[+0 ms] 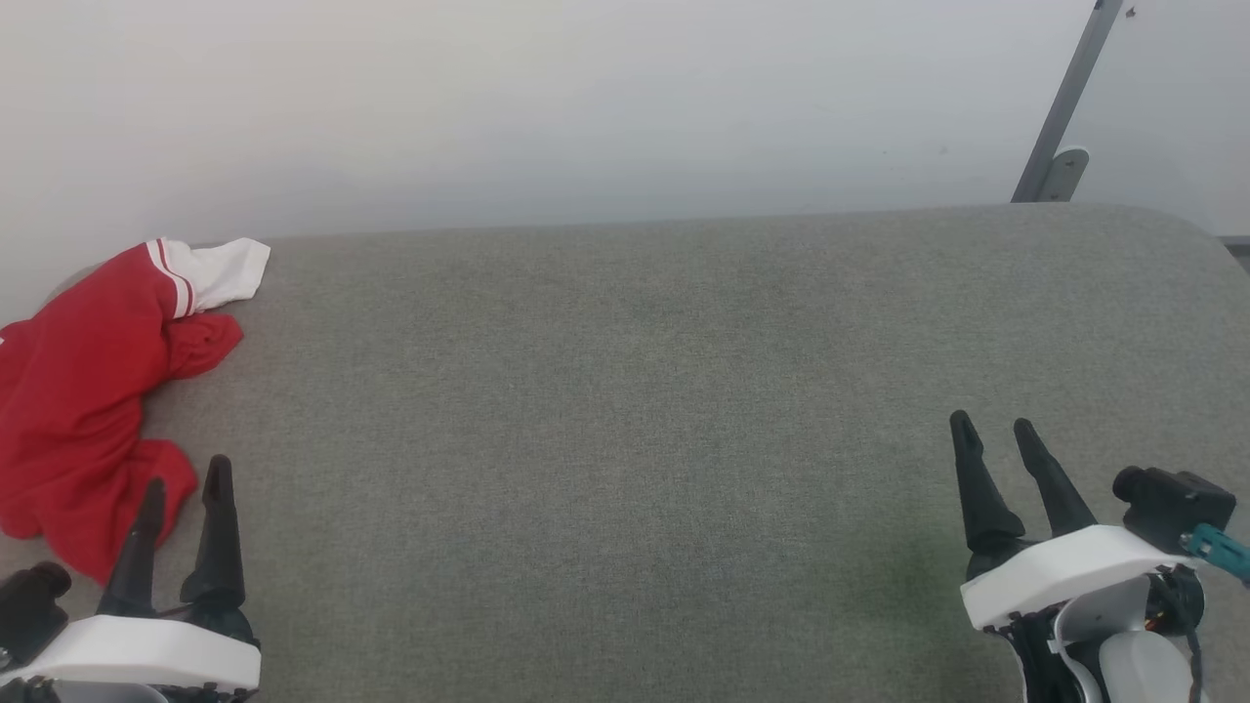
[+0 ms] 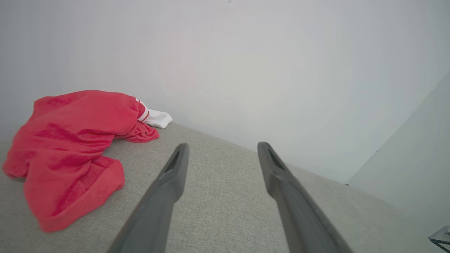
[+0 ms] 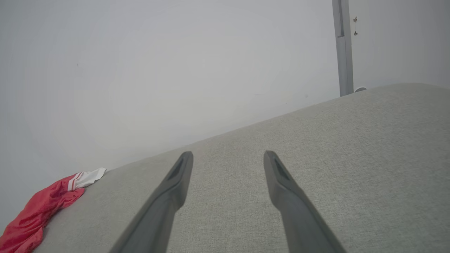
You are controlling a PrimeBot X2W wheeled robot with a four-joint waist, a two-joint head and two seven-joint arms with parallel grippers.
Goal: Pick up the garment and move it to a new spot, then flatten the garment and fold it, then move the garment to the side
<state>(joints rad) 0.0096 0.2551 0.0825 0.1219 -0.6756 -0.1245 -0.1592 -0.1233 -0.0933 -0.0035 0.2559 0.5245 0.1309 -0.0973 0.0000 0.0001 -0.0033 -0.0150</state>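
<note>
The garment (image 1: 83, 391) is a crumpled red shirt with a white, red-striped sleeve end, lying at the far left of the grey padded table (image 1: 625, 410). It also shows in the left wrist view as the garment (image 2: 74, 151) and small at the lower left as the garment (image 3: 38, 211). My left gripper (image 1: 186, 478) stands open at the lower left, its fingertips just right of the garment's near edge, holding nothing; the left gripper (image 2: 221, 147) points past the cloth. My right gripper (image 1: 993, 425) is open at the lower right, far from the garment, also seen as the right gripper (image 3: 228, 156).
A pale wall (image 1: 586, 107) runs along the table's far edge. A grey metal post with a bracket (image 1: 1060, 127) leans against the wall at the back right. The table's back right corner (image 1: 1191, 234) is rounded.
</note>
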